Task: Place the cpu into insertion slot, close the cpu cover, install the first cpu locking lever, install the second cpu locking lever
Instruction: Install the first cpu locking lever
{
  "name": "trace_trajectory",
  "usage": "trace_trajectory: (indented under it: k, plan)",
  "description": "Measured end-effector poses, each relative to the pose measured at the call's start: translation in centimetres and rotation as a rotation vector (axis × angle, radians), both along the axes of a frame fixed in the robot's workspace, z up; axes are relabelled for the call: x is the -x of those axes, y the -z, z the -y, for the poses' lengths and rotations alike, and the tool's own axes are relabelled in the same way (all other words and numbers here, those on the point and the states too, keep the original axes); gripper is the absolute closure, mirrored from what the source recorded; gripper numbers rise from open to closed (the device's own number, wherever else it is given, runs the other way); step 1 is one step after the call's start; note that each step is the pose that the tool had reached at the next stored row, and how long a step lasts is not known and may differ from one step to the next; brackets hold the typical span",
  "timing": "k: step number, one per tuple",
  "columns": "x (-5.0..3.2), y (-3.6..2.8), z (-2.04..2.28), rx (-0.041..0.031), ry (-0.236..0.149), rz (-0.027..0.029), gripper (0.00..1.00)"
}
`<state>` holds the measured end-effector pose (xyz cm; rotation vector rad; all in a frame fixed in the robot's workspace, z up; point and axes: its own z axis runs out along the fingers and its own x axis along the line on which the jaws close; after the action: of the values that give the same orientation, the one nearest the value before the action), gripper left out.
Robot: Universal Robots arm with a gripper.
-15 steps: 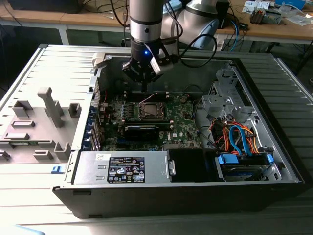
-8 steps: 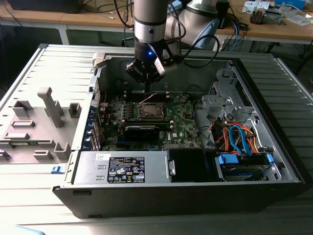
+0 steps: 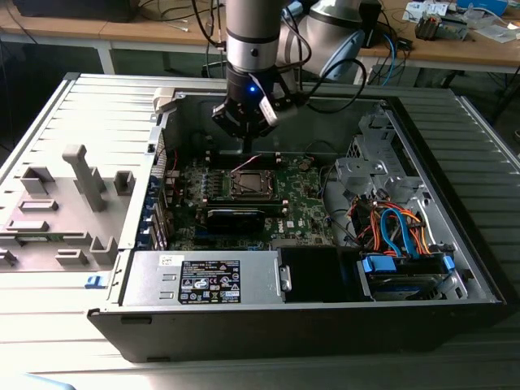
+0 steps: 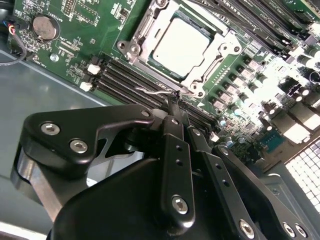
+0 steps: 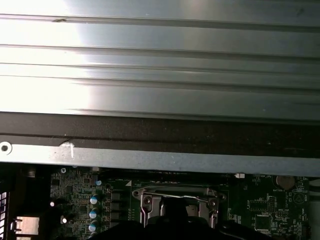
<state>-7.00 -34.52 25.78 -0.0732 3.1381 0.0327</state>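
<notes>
The cpu point(image 4: 180, 45) lies pale and silvery in the insertion slot point(image 3: 252, 184) on the green board. The cpu cover point(image 4: 142, 30) lies flat as a silver frame around its edges. My gripper point(image 4: 176, 99) hangs over the slot's edge toward the case's back wall, its black fingers point(image 4: 172, 130) pressed together. A thin wire locking lever point(image 4: 152, 92) ends right at the fingertips; whether they pinch it I cannot tell. In the exterior view the gripper point(image 3: 246, 150) stands just behind the slot. The first wrist view has the slot point(image 5: 177, 207) with a wire lever across it.
Long black memory slots point(image 4: 125, 80) run beside the socket, with a coin battery point(image 4: 44, 27) nearby. A black card point(image 3: 236, 216) lies in front of the socket. The case's back wall point(image 5: 160, 75) is close. The power supply point(image 3: 207, 280) and cables point(image 3: 398, 231) fill the front.
</notes>
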Motion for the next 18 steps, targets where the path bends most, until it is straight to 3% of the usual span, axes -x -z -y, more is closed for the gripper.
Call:
trace_trajectory:
  k: [18]
  plan:
    - [-0.86, 0.26, 0.0, 0.0001, 0.0, -0.0001, 0.89]
